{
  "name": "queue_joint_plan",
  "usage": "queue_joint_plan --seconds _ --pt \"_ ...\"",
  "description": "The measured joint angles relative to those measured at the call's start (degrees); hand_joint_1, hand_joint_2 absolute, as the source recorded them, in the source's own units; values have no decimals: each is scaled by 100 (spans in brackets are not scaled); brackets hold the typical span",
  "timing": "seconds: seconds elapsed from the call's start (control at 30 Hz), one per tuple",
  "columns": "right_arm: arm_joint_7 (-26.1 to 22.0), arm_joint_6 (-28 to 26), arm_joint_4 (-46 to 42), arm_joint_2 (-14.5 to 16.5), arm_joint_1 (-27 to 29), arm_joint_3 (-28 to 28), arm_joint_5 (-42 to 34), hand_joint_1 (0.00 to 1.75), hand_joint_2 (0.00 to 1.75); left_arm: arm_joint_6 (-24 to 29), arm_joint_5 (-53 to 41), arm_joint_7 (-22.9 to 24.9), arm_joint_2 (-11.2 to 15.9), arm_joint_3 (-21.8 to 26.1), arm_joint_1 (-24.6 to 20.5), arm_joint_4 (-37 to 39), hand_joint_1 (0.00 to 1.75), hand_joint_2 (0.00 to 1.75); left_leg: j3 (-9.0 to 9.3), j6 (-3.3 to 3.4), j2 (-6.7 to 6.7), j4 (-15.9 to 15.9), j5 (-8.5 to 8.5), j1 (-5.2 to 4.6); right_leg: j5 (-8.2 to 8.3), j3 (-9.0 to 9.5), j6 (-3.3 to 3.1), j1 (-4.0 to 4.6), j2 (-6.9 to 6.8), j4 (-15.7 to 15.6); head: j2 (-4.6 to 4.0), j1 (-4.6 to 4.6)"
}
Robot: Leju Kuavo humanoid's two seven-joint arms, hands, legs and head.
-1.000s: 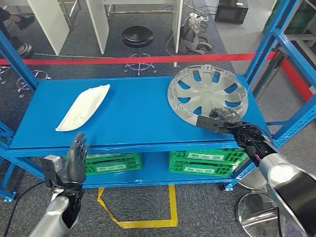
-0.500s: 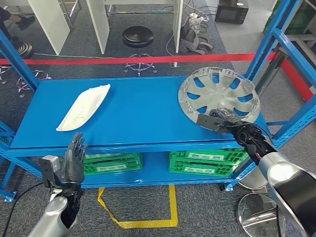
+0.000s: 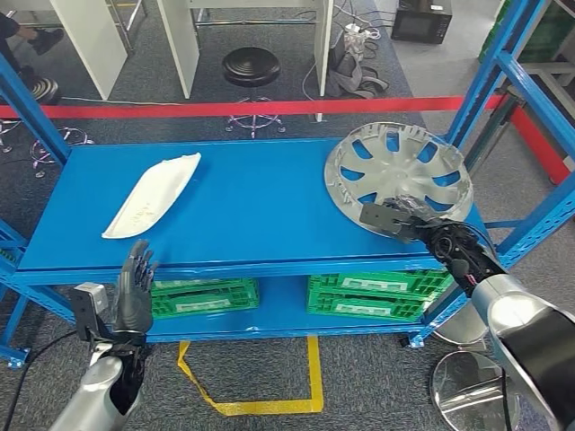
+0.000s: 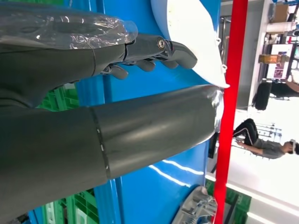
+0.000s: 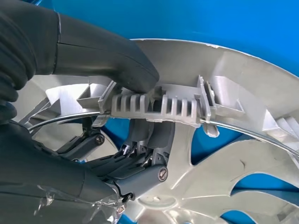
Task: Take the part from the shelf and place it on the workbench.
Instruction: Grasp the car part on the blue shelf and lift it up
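Left hand (image 3: 134, 292): at 7 o'clock, raised before the shelf (image 3: 251, 211) edge, fingers (image 4: 166, 46) apart, holding nothing. Right hand (image 3: 434, 233): at 4 o'clock, fingers clamped on the near rim of the silver hubcap (image 3: 400, 175), tilted at the shelf's right end. White part (image 3: 153, 194): at 10 o'clock, flat on the shelf.

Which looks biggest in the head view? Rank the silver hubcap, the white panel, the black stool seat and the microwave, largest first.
1. Silver hubcap, held by the right robot hand.
2. White panel.
3. Black stool seat and microwave: alike; both stand farther from the camera and the microwave is cropped, so unranked.
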Motion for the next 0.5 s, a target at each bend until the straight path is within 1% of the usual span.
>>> queue_joint_plan --seconds 0.33,0.5 --pt "-4 498 -114 87 -142 -166 -638 175 175 -45 0 -89 -2 -2 -51 68 0 0 -5 0 -2 0 0 0 0 -2 0 1 -3 1 0 -3" --pt "115 931 -392 154 -212 -263 -1347 175 175 -36 0 -106 -3 -2 -51 110 0 0 -6 -1 3 -1 0 0 0 -6 0 2 0 2 0 -1"
